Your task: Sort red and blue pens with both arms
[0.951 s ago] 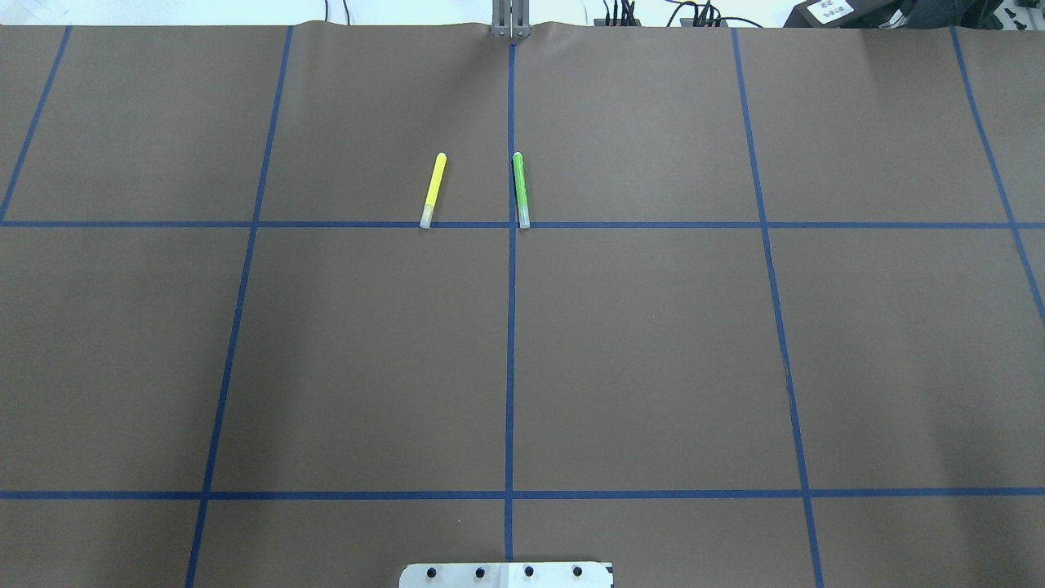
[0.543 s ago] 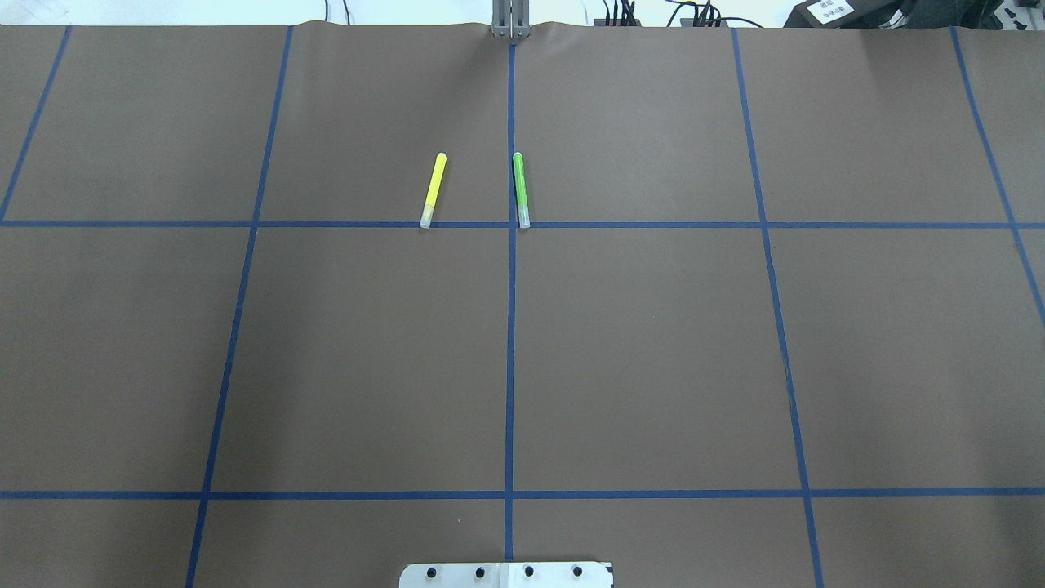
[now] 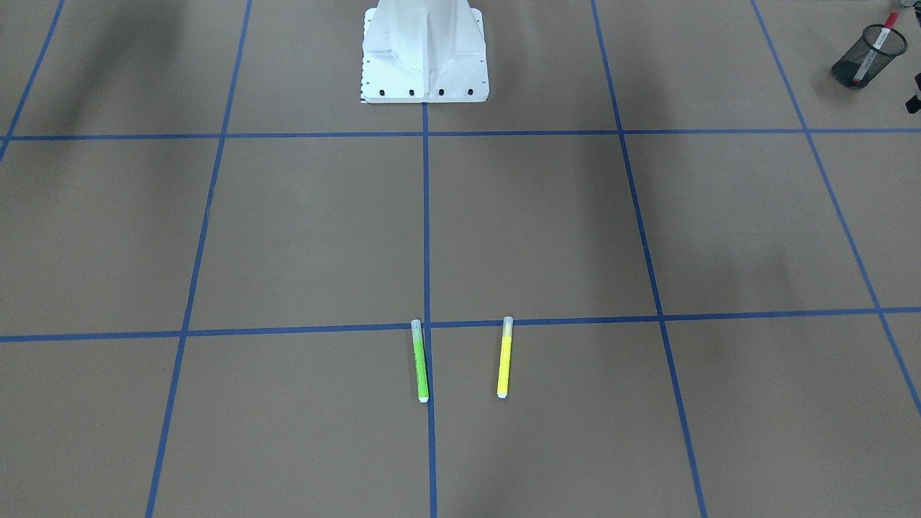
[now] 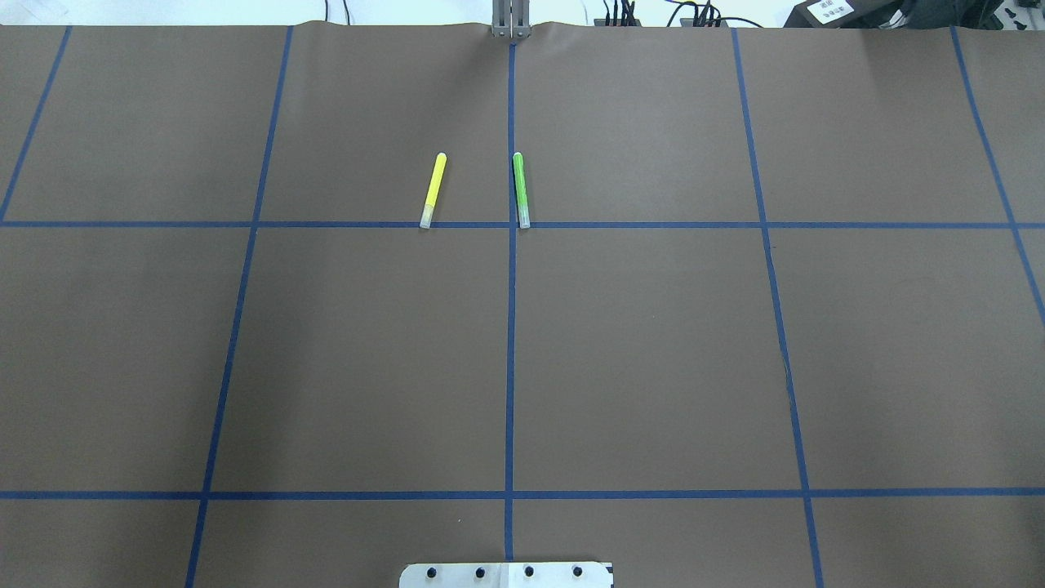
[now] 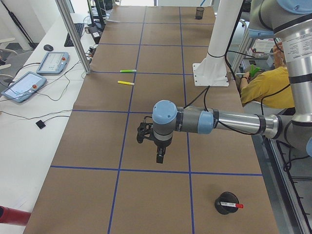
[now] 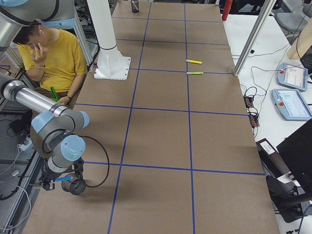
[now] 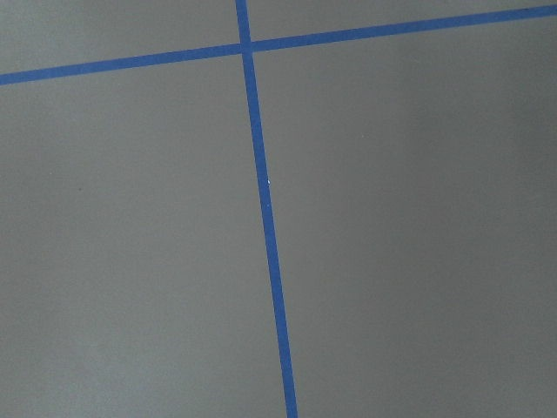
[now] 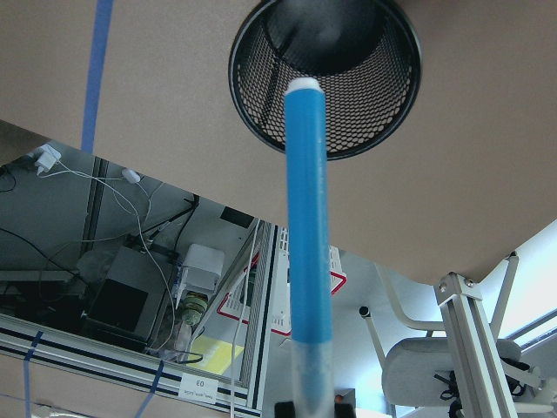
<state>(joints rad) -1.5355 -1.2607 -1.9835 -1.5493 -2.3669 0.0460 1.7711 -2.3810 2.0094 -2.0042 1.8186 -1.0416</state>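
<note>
Blue-barrelled marker (image 8: 309, 226) pinched in my right gripper (image 8: 311, 407), pointing at black mesh cup (image 8: 383, 96) upper centre — left gripper (image 5: 159, 157) mid-frame, can't tell its spread

Your tabletop (image 4: 653, 351) wears matt brown paper, gridded with smooth blue tape (image 4: 509, 343). At 12 o'clock in your right wrist view: black wire-mesh cup (image 8: 383, 113), matt metal. Under it the blue pen (image 8: 309, 218): smooth plastic, soft sheen. Pedestal (image 3: 403, 65): white painted metal.
</note>
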